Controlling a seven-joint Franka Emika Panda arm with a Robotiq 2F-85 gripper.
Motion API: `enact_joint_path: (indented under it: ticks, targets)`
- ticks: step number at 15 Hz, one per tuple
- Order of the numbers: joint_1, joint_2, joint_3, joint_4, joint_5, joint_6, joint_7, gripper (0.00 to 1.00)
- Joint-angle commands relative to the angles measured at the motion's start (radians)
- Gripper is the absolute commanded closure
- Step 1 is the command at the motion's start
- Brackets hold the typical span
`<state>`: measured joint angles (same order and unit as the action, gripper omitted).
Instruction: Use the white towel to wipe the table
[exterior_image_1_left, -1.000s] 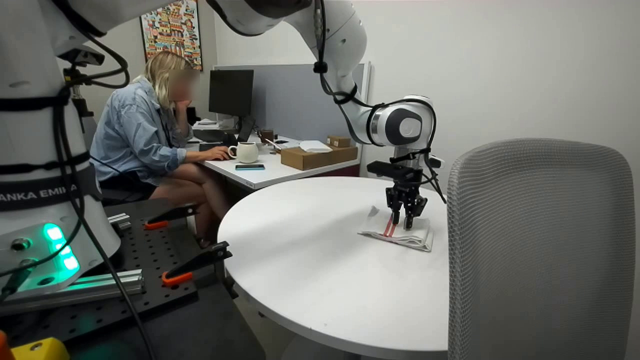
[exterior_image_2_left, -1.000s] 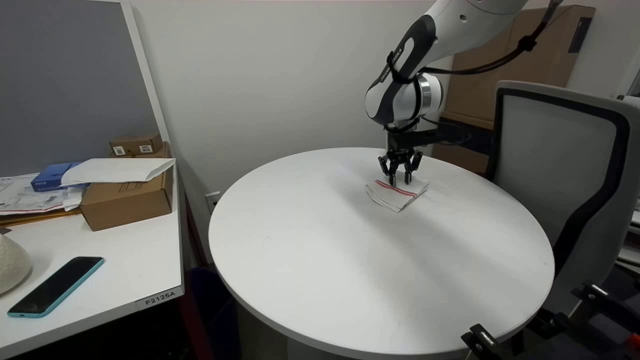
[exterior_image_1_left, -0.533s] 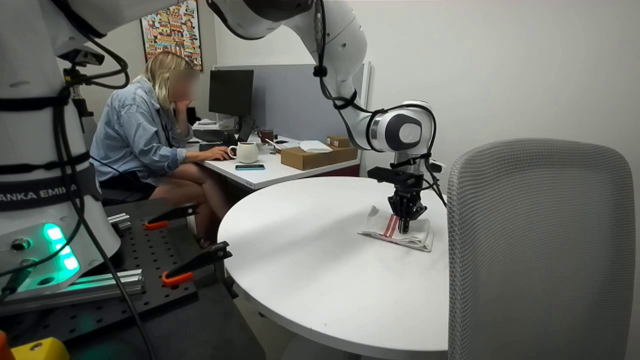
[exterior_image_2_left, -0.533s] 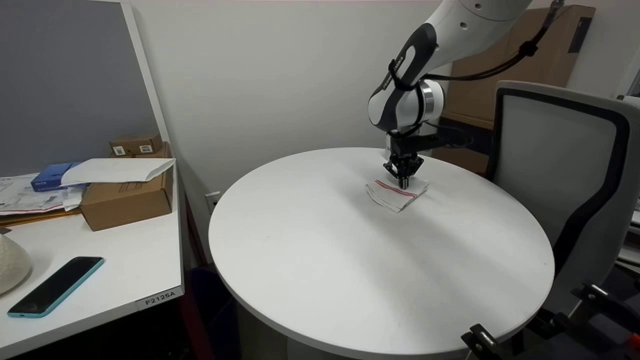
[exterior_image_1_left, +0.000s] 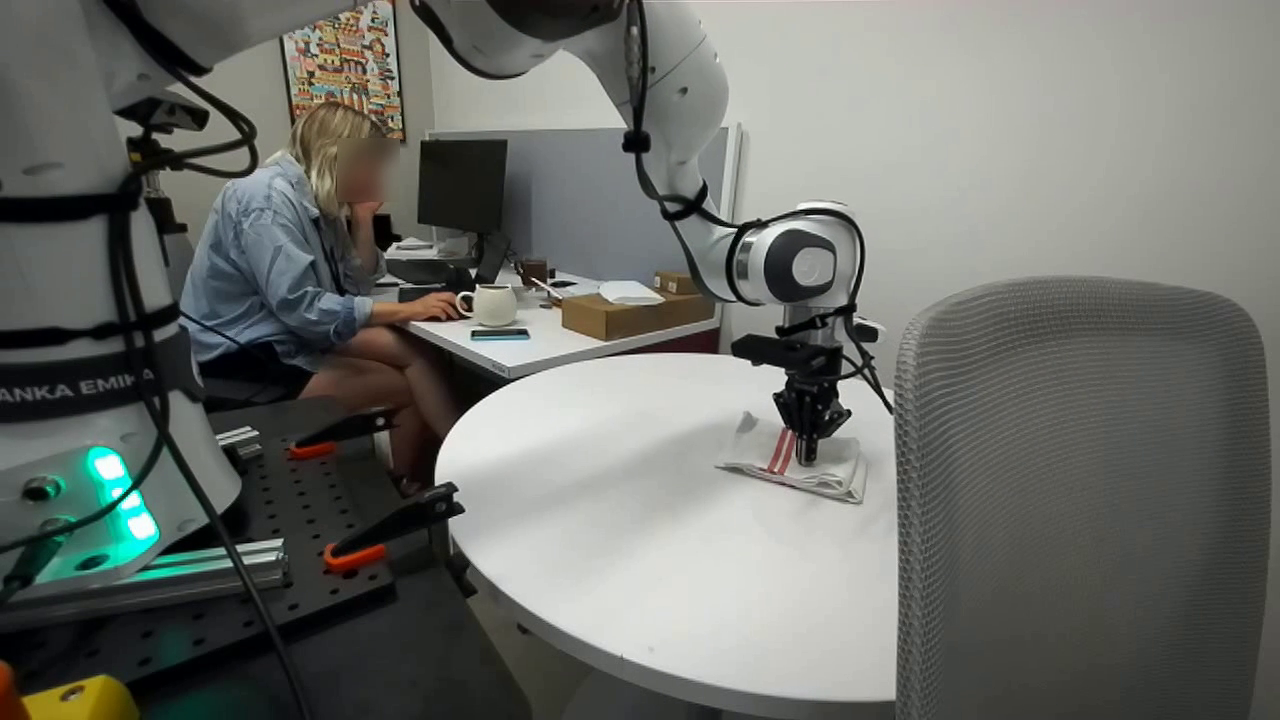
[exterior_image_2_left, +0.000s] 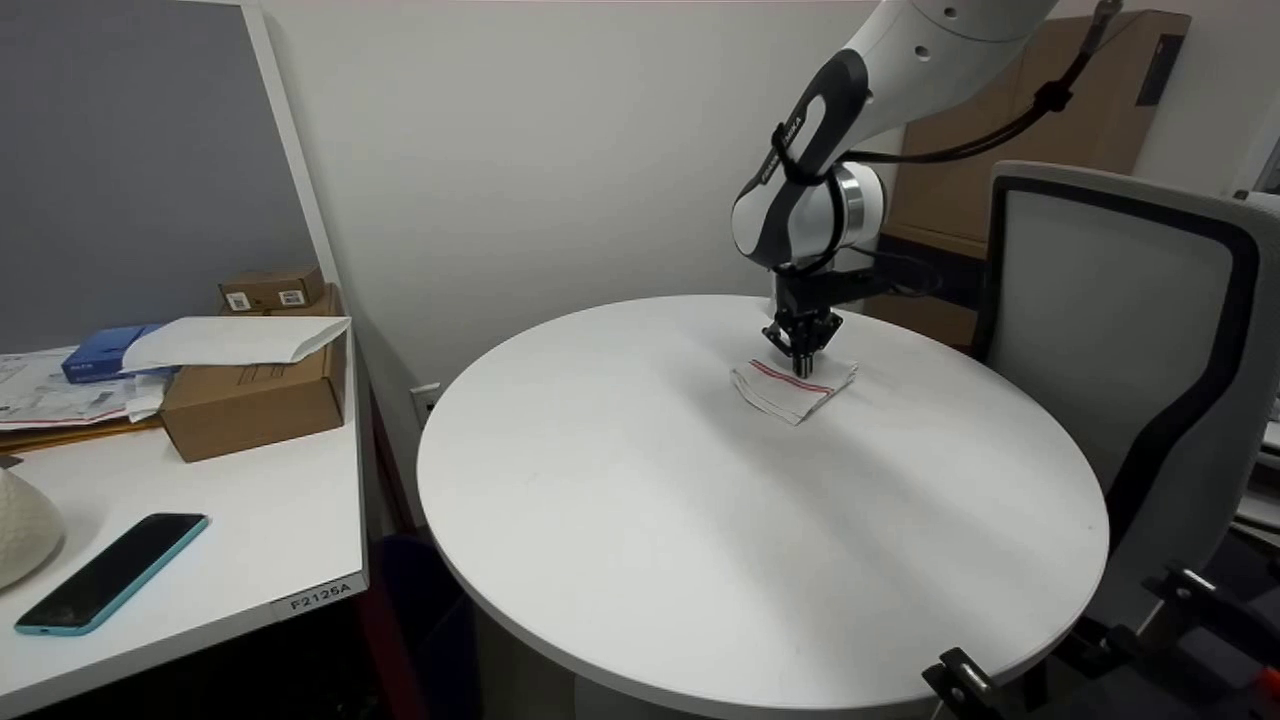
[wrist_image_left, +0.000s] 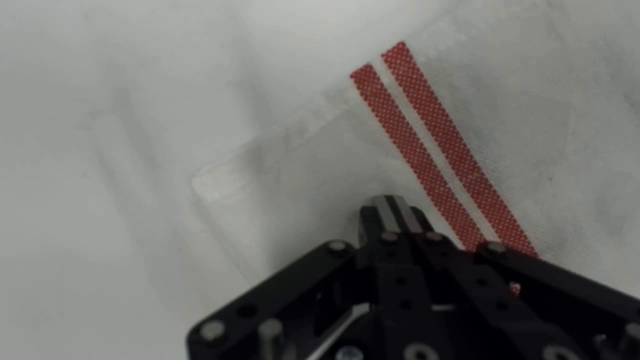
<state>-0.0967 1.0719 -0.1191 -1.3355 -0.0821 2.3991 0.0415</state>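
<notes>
The white towel (exterior_image_1_left: 840, 474) lies folded and flat on the round white table (exterior_image_1_left: 640, 570), with two red stripes across it. It shows in both exterior views, also here (exterior_image_2_left: 785, 397); the table (exterior_image_2_left: 700, 560) spreads around it. My gripper (exterior_image_1_left: 806, 463) points straight down onto the towel, beside the stripes, and it also shows in an exterior view (exterior_image_2_left: 803, 374). In the wrist view, the gripper's fingertips (wrist_image_left: 393, 202) are together over the towel (wrist_image_left: 320, 175), with no cloth seen pinched between them. The tips appear to touch or nearly touch the cloth.
A grey mesh chair (exterior_image_1_left: 1085, 500) stands close to the table edge and hides part of it. A desk (exterior_image_2_left: 200, 520) with a phone (exterior_image_2_left: 112, 572) and cardboard boxes (exterior_image_2_left: 260, 400) stands beside the table. A person (exterior_image_1_left: 280, 250) sits at the desk.
The gripper has gone from open to shut and come down slightly over the towel. In the last half second it shifted only very slightly. The towel has not visibly moved.
</notes>
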Motion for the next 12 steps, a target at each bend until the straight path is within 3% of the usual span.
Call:
enact_joint_path:
  ticks: [1,5,9,10,11,12]
  targets:
    - [0.016,-0.032,0.011,-0.046,-0.009,0.052,-0.025,0.98]
    - [-0.001,-0.014,0.059,-0.052,0.012,0.059,-0.075,0.99]
    - [-0.006,-0.022,0.063,-0.059,0.013,0.061,-0.09,0.99]
    - [-0.007,-0.023,0.063,-0.058,0.013,0.059,-0.091,0.74]
    - [-0.005,-0.024,0.061,-0.06,0.009,0.062,-0.092,0.71]
    - [-0.002,-0.024,0.059,-0.061,0.003,0.064,-0.097,0.92]
